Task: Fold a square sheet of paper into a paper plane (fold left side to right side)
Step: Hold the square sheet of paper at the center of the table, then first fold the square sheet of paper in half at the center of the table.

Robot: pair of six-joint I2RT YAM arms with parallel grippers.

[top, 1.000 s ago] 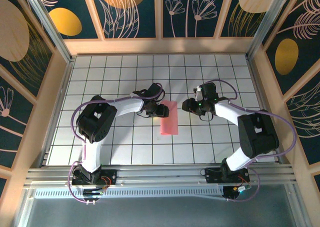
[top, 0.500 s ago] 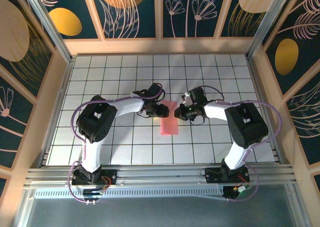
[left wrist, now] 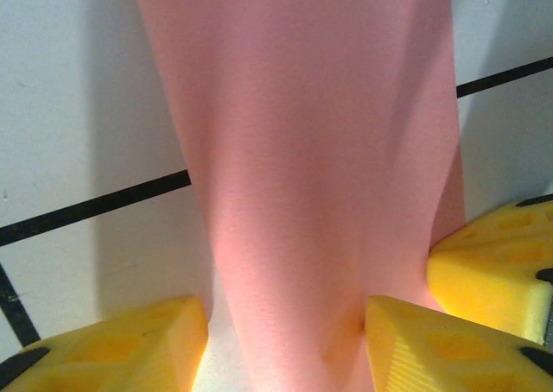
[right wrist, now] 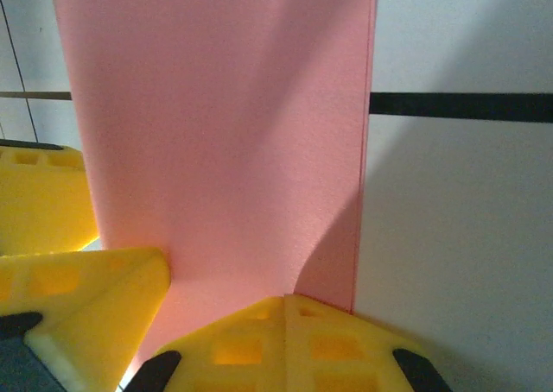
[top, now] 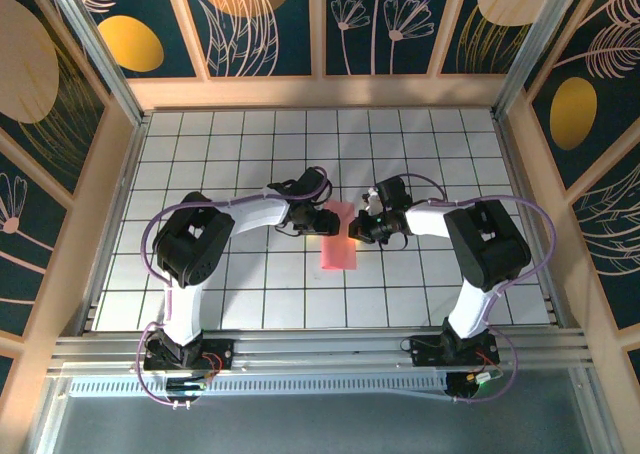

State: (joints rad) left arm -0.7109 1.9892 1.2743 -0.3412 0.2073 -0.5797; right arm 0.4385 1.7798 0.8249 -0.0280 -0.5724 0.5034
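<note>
Sheet of thin salmon-pink paper (top: pixel 338 242) runs near-to-far, sandwiched between left end effector (top: pixel 324 220) and right end effector (top: pixel 356 228), the left part-open, the right shut.

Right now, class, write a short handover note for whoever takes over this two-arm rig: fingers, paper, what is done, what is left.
Thin salmon-pink square sheet of paper: on the white grid table, folded into a narrow strip.
Left gripper: fingers apart, tips at the middle of the strip's left edge.
Right gripper: fingers shut, tips at the middle of its right edge.
Done: left-to-right fold, it seems.
Left: firm the crease, then the plane's folds.
</note>
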